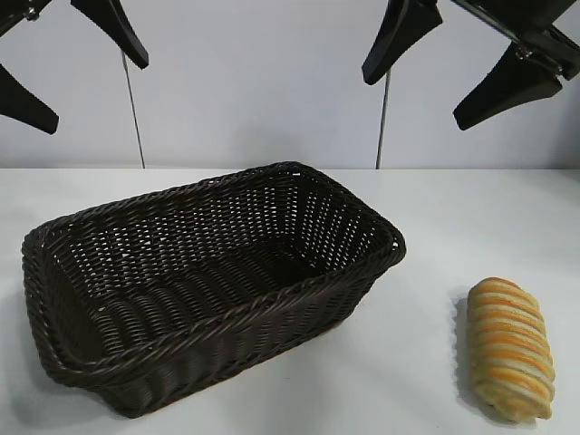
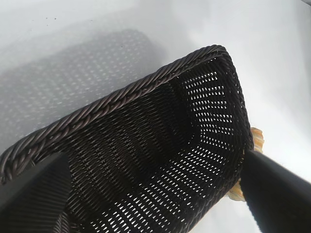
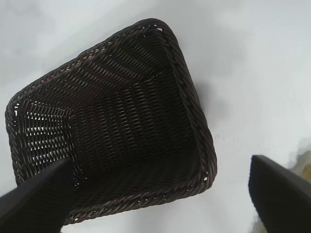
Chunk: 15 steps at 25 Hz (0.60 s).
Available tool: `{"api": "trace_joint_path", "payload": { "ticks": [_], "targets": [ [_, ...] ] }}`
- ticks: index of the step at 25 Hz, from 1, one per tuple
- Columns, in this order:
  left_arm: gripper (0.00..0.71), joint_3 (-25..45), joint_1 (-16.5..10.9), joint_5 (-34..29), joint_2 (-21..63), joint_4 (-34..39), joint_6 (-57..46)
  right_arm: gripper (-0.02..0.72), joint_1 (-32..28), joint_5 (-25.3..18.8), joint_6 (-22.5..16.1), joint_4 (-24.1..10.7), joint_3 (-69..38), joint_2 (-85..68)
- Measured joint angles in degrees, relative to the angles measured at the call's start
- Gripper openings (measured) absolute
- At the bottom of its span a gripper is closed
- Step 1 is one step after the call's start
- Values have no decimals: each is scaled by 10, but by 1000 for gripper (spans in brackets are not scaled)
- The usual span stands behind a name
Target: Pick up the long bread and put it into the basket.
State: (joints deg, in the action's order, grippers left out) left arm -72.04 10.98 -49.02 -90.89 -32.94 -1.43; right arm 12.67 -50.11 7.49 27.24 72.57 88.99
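Observation:
The long bread (image 1: 510, 348), golden-tan with orange and cream stripes, lies on the white table at the front right, apart from the basket. The dark brown wicker basket (image 1: 299, 177) stands empty at centre-left. My left gripper (image 1: 77, 68) hangs open high above the basket's left end, holding nothing. My right gripper (image 1: 453, 71) hangs open high at the right, above and behind the bread, also empty. In the left wrist view the basket (image 2: 116, 99) fills the frame and a sliver of bread (image 2: 257, 138) peeks past its far wall. The right wrist view shows the basket (image 3: 187, 104).
The white table (image 1: 453, 217) stretches around the basket, with a pale wall behind. Two thin vertical rods (image 1: 134, 113) stand at the back, one behind each arm.

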Motion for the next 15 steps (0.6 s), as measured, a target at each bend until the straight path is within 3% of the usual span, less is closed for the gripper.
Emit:
{"api": "trace_joint_path", "payload": {
  "ticks": [11,15],
  "targets": [
    [682,0,-1,18,0,-2,0,695,0,-8,-1,0,0,0],
    [682,2,-3,-12,8,28,-4,695,0,-9,-1,0,0,0]
  ]
}}
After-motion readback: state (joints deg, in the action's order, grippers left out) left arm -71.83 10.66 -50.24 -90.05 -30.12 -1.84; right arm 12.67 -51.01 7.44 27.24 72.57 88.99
